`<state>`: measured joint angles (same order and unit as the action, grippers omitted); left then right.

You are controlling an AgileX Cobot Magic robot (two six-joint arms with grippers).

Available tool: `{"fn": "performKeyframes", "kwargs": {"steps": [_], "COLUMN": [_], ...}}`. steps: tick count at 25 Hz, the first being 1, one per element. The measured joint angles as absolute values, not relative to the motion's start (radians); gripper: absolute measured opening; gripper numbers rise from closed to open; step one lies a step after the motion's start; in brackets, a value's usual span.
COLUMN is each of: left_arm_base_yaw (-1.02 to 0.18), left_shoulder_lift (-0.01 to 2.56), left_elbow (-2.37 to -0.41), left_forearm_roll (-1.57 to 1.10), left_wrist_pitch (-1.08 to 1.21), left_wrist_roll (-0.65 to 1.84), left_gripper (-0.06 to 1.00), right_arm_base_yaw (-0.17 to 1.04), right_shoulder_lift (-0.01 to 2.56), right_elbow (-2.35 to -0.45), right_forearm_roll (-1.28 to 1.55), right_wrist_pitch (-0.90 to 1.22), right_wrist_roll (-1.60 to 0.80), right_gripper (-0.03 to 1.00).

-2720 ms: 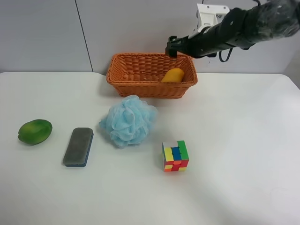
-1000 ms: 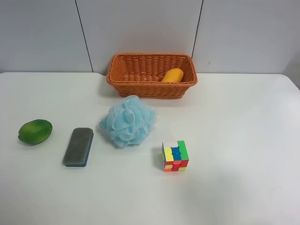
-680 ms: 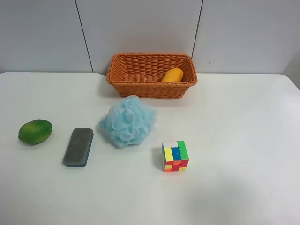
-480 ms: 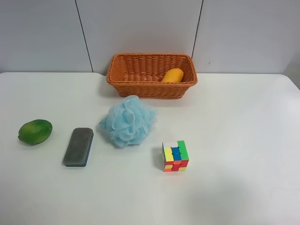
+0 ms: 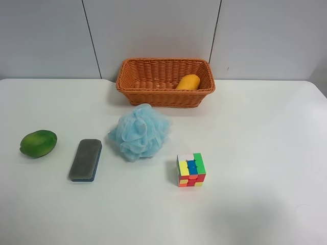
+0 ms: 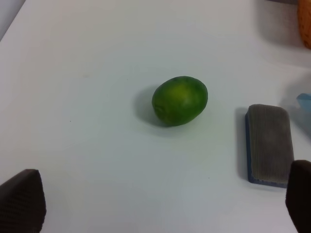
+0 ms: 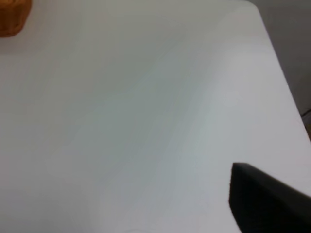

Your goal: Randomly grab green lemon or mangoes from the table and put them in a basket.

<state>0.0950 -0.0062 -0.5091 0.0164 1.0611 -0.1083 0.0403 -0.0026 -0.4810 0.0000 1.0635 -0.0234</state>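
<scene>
The green lemon (image 5: 38, 143) lies on the white table (image 5: 255, 132) at the exterior high view's left. It also shows in the left wrist view (image 6: 179, 100), ahead of my left gripper (image 6: 160, 194), which is open and empty and well short of it. The yellow-orange mango (image 5: 188, 81) lies inside the wicker basket (image 5: 153, 94) at the back. One dark finger (image 7: 265, 204) of my right gripper shows over bare table, with nothing between the jaws. A basket corner (image 7: 12, 17) shows far off in that view. No arm is in the exterior high view.
A grey eraser block (image 5: 86, 159) lies right of the lemon and also shows in the left wrist view (image 6: 268, 142). A blue bath pouf (image 5: 139, 131) sits in front of the basket. A coloured puzzle cube (image 5: 190, 169) stands mid-table.
The arm that hung over the basket at the view's right 2.7 s ago has left the exterior high view. Nothing has moved in the last second.
</scene>
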Motion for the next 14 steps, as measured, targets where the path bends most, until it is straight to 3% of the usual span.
{"fn": "performKeyframes", "kwargs": {"steps": [14], "left_arm_base_yaw": [0.095], "left_shoulder_lift": [-0.006], "left_elbow": [-0.509], "left_forearm_roll": [0.017], "left_wrist_pitch": [1.061], "left_wrist_roll": [-0.108], "left_gripper": [0.99], "right_arm_base_yaw": [0.022], "right_shoulder_lift": [-0.003], "right_elbow": [-0.481], "right_forearm_roll": [0.000], "right_wrist_pitch": [1.064], "right_wrist_roll": [-0.018], "right_gripper": [0.99]}}
